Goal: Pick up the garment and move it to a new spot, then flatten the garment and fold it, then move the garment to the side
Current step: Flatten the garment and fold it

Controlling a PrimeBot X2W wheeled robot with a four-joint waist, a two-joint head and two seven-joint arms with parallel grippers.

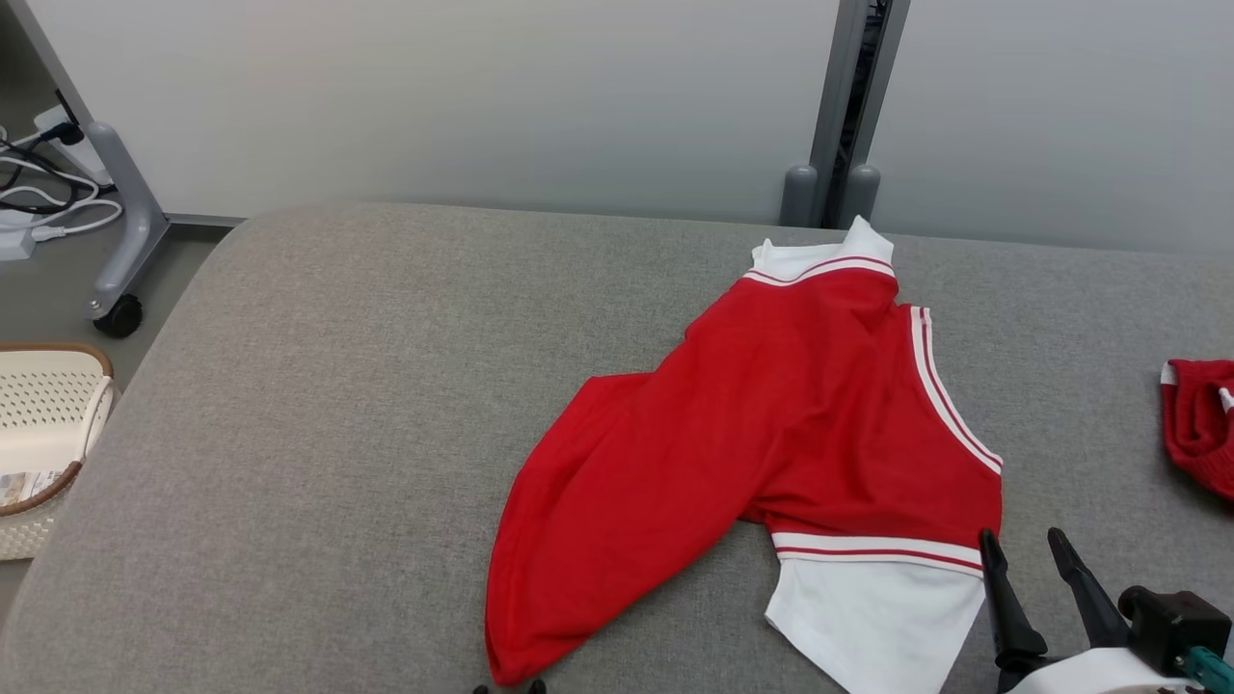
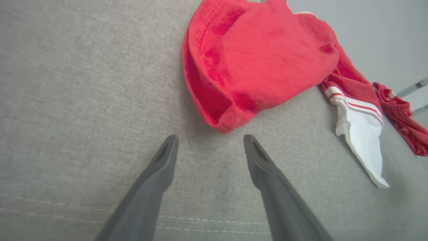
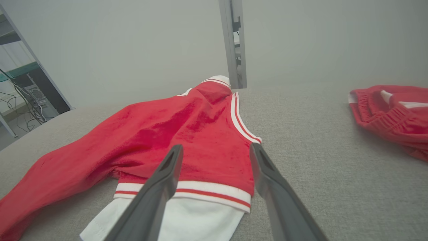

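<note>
The garment [image 1: 771,434] is a red top with white striped trim and a white layer showing beneath its hem, lying crumpled on the grey padded surface [image 1: 337,386]. Its red corner [image 2: 227,120] lies just beyond my left gripper [image 2: 210,140], which is open and holds nothing. In the head view the left fingertips [image 1: 508,687] peek in at the bottom edge. My right gripper [image 1: 1022,540] stands open at the garment's lower right corner. In the right wrist view, the right gripper [image 3: 215,149] hovers over the garment's striped band [image 3: 200,190], holding nothing.
A second red garment [image 1: 1200,424] lies bunched at the right edge of the surface, seen also as a red heap [image 3: 391,113] in the right wrist view. A cream basket [image 1: 43,434] stands on the floor at left. A wheeled stand leg [image 1: 125,241] and cables are at the far left.
</note>
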